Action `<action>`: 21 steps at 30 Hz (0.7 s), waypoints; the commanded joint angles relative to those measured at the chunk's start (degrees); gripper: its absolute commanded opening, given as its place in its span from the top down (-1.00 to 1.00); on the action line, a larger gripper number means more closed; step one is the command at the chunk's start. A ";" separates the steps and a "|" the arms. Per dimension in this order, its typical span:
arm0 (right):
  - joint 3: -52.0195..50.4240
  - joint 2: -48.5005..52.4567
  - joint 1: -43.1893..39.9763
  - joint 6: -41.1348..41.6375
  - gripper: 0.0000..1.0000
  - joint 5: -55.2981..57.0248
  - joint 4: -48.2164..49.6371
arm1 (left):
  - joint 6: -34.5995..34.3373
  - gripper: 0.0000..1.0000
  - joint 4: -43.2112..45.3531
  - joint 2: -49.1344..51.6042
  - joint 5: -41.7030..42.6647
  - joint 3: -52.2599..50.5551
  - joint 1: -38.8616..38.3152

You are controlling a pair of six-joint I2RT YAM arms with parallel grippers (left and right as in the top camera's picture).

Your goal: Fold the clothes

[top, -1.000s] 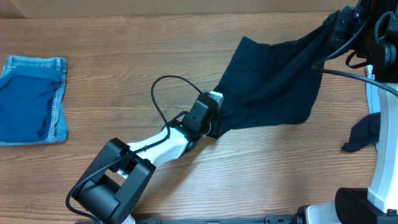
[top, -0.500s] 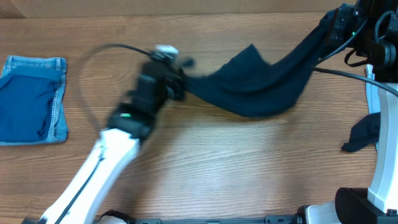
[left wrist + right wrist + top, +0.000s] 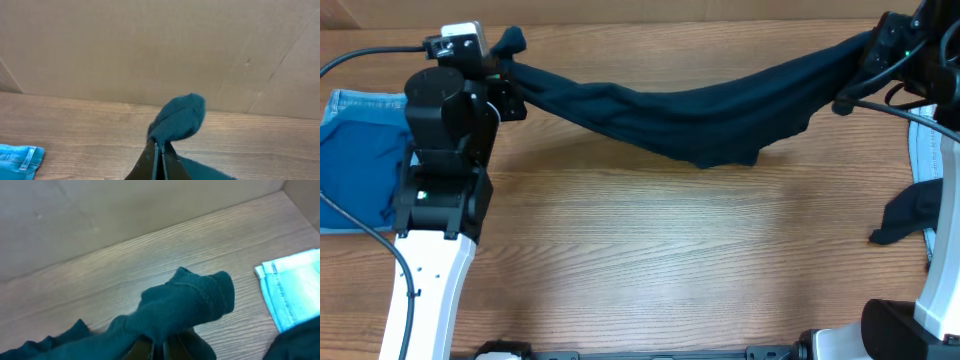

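— How far along are we?
— One pair of denim shorts (image 3: 365, 160) lies folded at the left edge. I've got the dark garment (image 3: 700, 110) strung across the far side, sagging mid-span, with the left gripper (image 3: 510, 72) and right gripper (image 3: 867, 55) each clamped on an end. No fold in it yet, and another dark piece (image 3: 900, 218) waits at the right.
— Surface?
— Bare wood table (image 3: 670, 260), cardboard wall (image 3: 150, 45) behind.

Even, bright light; sharp frames
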 commanded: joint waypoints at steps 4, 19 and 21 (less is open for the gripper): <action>1.55 3.82 -0.15 -5.09 0.70 -0.85 4.04 | 1.88 0.92 0.11 -4.09 -0.35 1.90 0.35; 1.55 20.83 4.85 -11.39 -0.24 -17.86 -16.37 | 3.37 0.92 -3.17 -4.07 -0.35 1.90 0.20; 1.55 20.83 7.91 -12.79 -0.24 -18.23 -16.59 | 3.37 0.92 -1.18 -4.07 -0.35 1.90 0.22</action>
